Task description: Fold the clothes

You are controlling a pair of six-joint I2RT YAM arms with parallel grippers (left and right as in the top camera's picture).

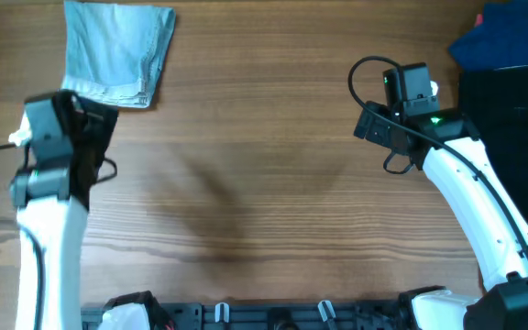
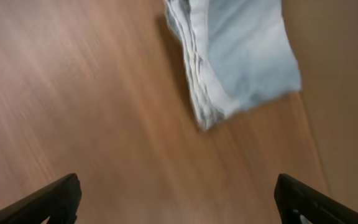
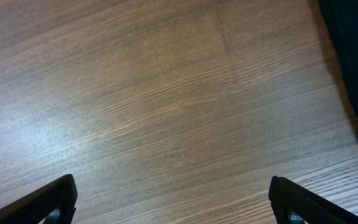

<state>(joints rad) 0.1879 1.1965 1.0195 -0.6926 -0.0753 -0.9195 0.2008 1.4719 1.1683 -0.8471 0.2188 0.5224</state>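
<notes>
We see bare table (image 1: 246, 183) mid-span; folded cloth (image 1: 117, 50) blocks far left, blue garment (image 1: 507, 32) and black bin (image 1: 511, 119) the right.

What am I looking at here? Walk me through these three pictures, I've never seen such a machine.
Two white robot arms work at a wooden table. The overhead view looks straight down. The other two views come from cameras on each wrist, with dark fingertips at the bottom corners. The left gripper and right gripper have their jaws wide apart and hold nothing. A folded light blue garment lies at the far left, just beyond the left arm. A darker blue cloth sits at the far right beside something black.
</notes>
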